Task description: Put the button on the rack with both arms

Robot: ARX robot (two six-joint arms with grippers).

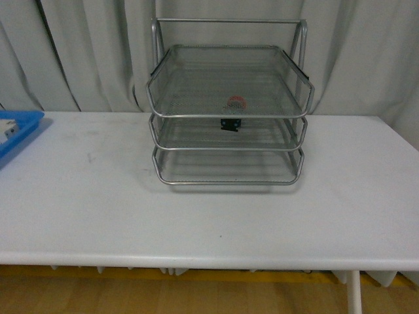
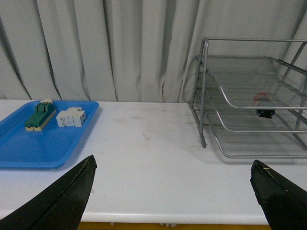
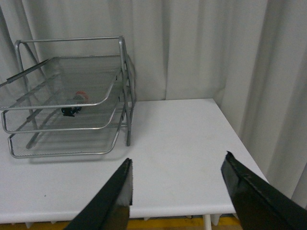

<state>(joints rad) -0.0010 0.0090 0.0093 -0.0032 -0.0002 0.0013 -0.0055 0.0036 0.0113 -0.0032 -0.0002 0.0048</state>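
The button (image 1: 234, 112) sits in the middle tier of the rack (image 1: 229, 116), set back from that tier's front rail. Left gripper (image 2: 172, 191) and right gripper (image 3: 177, 187) both stand with fingers spread apart, empty, well clear of the rack above the white table (image 1: 209, 209).

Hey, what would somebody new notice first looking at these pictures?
The silver three-tier wire-mesh rack stands centre-back on the white table, with the red-capped button inside on its middle tray. At the table's left edge sits a blue tray holding a green-and-beige block and a white breaker.
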